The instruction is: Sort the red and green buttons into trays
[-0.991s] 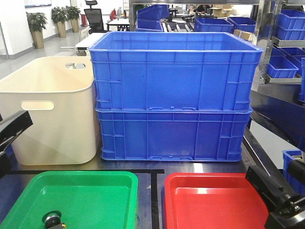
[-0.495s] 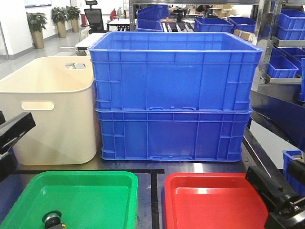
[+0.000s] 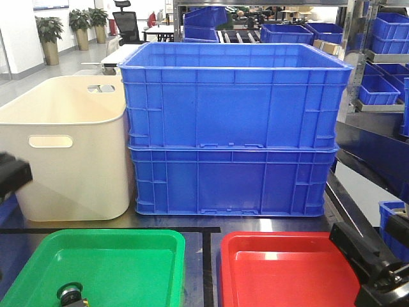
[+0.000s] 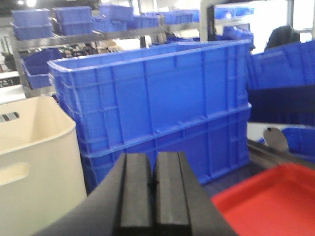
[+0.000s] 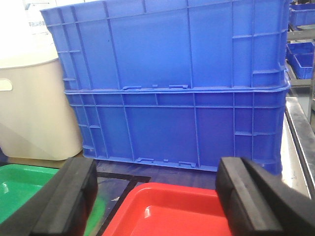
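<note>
The green tray [image 3: 128, 256] lies front left and the red tray [image 3: 287, 268] front right. One button [image 3: 69, 295] lies in the green tray at the frame's bottom edge: a dark body with a metal collar, its cap colour hidden. My left gripper [image 4: 153, 162] is shut with its pads pressed together and nothing between them. It hovers at the left edge [image 3: 9, 174], facing the blue crates. My right gripper [image 5: 157, 182] is wide open and empty above the near rim of the red tray [image 5: 172, 206]. A corner of the green tray [image 5: 19, 184] shows beside it.
Two stacked deep blue crates [image 3: 233, 128] stand directly behind the trays. A cream tub [image 3: 70, 147] stands to their left. Black tape lines [image 3: 206, 256] run between the trays. Shelving with more blue bins [image 3: 383, 57] stands on the right.
My left gripper has drawn back toward the left edge of the front view and appears blurred. The right gripper, the trays and the button have not moved.
</note>
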Robot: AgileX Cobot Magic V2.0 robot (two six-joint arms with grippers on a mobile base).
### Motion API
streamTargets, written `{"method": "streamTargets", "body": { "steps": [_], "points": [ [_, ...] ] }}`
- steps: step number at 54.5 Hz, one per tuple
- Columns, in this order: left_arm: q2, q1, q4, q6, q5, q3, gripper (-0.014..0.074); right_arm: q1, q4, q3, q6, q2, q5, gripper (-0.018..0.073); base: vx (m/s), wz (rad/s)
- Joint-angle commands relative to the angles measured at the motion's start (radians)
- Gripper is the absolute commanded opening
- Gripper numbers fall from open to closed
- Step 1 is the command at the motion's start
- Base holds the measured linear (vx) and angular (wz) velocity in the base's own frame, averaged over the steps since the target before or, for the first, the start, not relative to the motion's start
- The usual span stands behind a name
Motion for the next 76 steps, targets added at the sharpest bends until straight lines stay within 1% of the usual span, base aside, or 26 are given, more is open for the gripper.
{"method": "streamTargets", "body": {
  "steps": [1, 3, 4, 5, 7, 10, 12, 13, 16, 20, 23, 28, 30, 35, 37, 40, 49, 52, 55, 64, 76],
  "points": [
    [-0.027, -0.006, 0.263, -0.338, 0.054, -0.034, -0.0008, -0.001, -0.023, -0.03, -0.008, -0.005, -0.036, 0.0564, 0.0, 0.0],
    [-0.036, -0.006, 0.342, -0.455, 0.105, -0.034, -0.0008, -0.001, -0.023, -0.03, -0.008, -0.005, -0.036, 0.0564, 0.0, 0.0],
    [-0.04, -0.006, 0.365, -0.472, 0.114, -0.034, -0.0008, -0.001, -0.023, -0.03, -0.008, -0.005, -0.036, 0.0564, 0.0, 0.0],
    [-0.046, -0.006, 0.397, -0.538, 0.147, -0.034, -0.0008, -0.001, -0.023, -0.03, -0.008, -0.005, -0.036, 0.0564, 0.0, 0.0],
    [-0.061, -0.006, 0.445, -0.607, 0.194, -0.034, -0.0007, -0.001, -0.023, -0.03, -0.008, -0.005, -0.036, 0.0564, 0.0, 0.0],
    [-0.09, -0.006, 0.487, -0.688, 0.241, -0.03, -0.0007, -0.001, -0.023, -0.03, -0.008, -0.005, -0.036, 0.0564, 0.0, 0.0],
    [-0.106, -0.006, 0.508, -0.707, 0.241, -0.018, -0.0007, -0.001, -0.023, -0.03, -0.008, -0.005, -0.036, 0.0564, 0.0, 0.0],
    [-0.135, -0.002, 0.535, -0.703, 0.226, 0.011, -0.0006, -0.001, -0.023, -0.03, -0.008, -0.005, -0.036, 0.0564, 0.0, 0.0],
    [-0.182, 0.023, 0.556, -0.694, 0.163, 0.074, -0.0006, -0.001, -0.023, -0.03, -0.008, -0.005, -0.036, 0.0564, 0.0, 0.0],
    [-0.258, 0.084, 0.555, -0.694, 0.054, 0.183, -0.0004, -0.001, -0.023, -0.03, -0.008, -0.005, -0.036, 0.0564, 0.0, 0.0],
    [-0.326, 0.137, 0.554, -0.695, -0.045, 0.298, -0.0004, -0.001, -0.023, -0.03, -0.008, -0.005, -0.036, 0.0564, 0.0, 0.0],
    [-0.428, 0.222, 0.544, -0.696, -0.16, 0.443, -0.0003, -0.001, -0.023, -0.03, -0.008, -0.005, -0.036, 0.0564, 0.0, 0.0],
    [-0.474, 0.251, 0.526, -0.696, -0.183, 0.5, -0.0003, -0.001, -0.023, -0.03, -0.008, -0.005, -0.036, 0.0564, 0.0, 0.0],
    [-0.574, 0.325, 0.466, -0.695, -0.184, 0.606, -0.0003, -0.001, -0.023, -0.03, -0.008, -0.005, -0.036, 0.0564, 0.0, 0.0],
    [-0.611, 0.349, 0.441, -0.695, -0.184, 0.638, -0.0003, -0.001, -0.023, -0.03, -0.008, -0.005, -0.036, 0.0564, 0.0, 0.0],
    [-0.651, 0.374, 0.423, -0.695, -0.185, 0.684, -0.0003, -0.001, -0.023, -0.03, -0.008, -0.005, -0.036, 0.0564, 0.0, 0.0],
    [-0.769, 0.409, 0.424, -0.694, -0.188, 0.802, -0.0003, -0.001, -0.023, -0.03, -0.008, -0.005, -0.036, 0.0564, 0.0, 0.0],
    [-0.778, 0.413, 0.424, -0.694, -0.121, 0.799, -0.0003, -0.001, -0.023, -0.03, -0.008, -0.005, -0.036, 0.0564, 0.0, 0.0],
    [-0.774, 0.413, 0.424, -0.694, -0.107, 0.799, -0.0003, -0.001, -0.023, -0.03, -0.008, -0.005, -0.035, 0.0564, 0.0, 0.0],
    [-0.775, 0.413, 0.424, -0.696, -0.141, 0.799, -0.0003, -0.001, -0.023, -0.03, -0.008, -0.005, -0.035, 0.0564, 0.0, 0.0],
    [-0.775, 0.413, 0.424, -0.696, -0.143, 0.799, -0.0003, -0.001, -0.023, -0.03, -0.008, -0.005, -0.035, 0.0564, 0.0, 0.0]
  ]
}}
